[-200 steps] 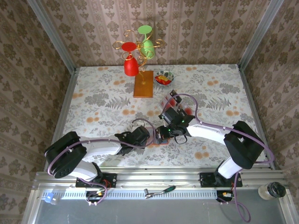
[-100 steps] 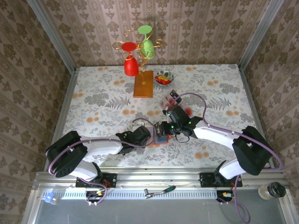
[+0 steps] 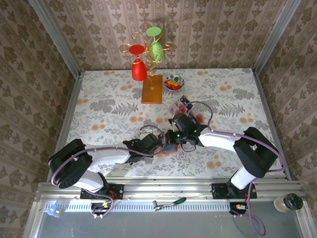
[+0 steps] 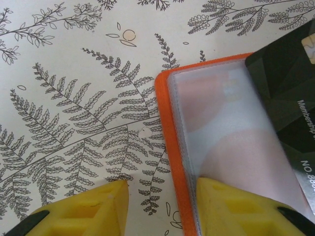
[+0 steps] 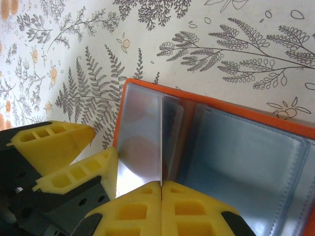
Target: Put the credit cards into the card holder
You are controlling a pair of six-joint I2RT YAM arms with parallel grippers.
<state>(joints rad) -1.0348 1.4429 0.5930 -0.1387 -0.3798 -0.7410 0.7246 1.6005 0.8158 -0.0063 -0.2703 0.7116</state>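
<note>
1. Card holder (image 4: 170, 147): orange, lying open on the fern-print tablecloth (image 4: 74, 98) at centre frame of the top view, clear pockets facing up.
2. Left gripper (image 4: 160, 189): yellow fingers apart. One finger (image 4: 236, 209) rests on the holder's clear pocket and the other rests on the cloth just beside the orange edge.
3. Right gripper (image 5: 161, 189): fingers pressed together on a thin black card (image 5: 172, 125) seen nearly edge-on, standing upright over the holder's left half.
4. Black card, left wrist view: white print, crossing the holder's upper right corner.
5. Clear tray (image 3: 185, 106): upper right of the grippers, holding red cards.
6. Both grippers meet at the holder, close together.
</note>
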